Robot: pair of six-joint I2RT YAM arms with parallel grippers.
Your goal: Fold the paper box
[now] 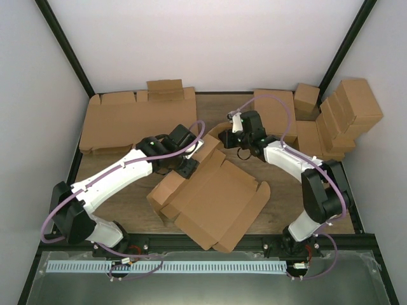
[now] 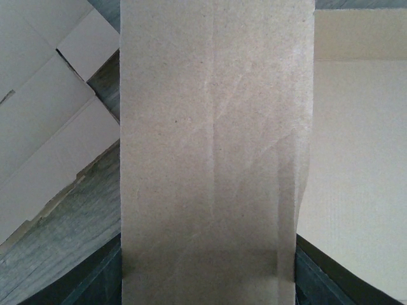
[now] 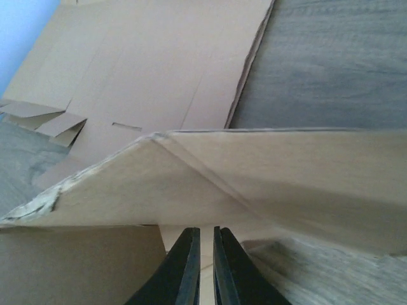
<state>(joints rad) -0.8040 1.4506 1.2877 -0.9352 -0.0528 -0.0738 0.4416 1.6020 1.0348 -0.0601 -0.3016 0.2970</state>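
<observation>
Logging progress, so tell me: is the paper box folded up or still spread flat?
Partly folded. Most of the paper box lies spread on the table, but its far-left panels are raised and creased, not closed.

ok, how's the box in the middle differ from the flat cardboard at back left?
The paper box is partly folded, some flaps raised off the table; the flat cardboard lies flat. The paper box sits mid-table, turned at an angle; the flat cardboard lies roughly square to the table edge. Both are plain brown cardboard with flaps.
</observation>
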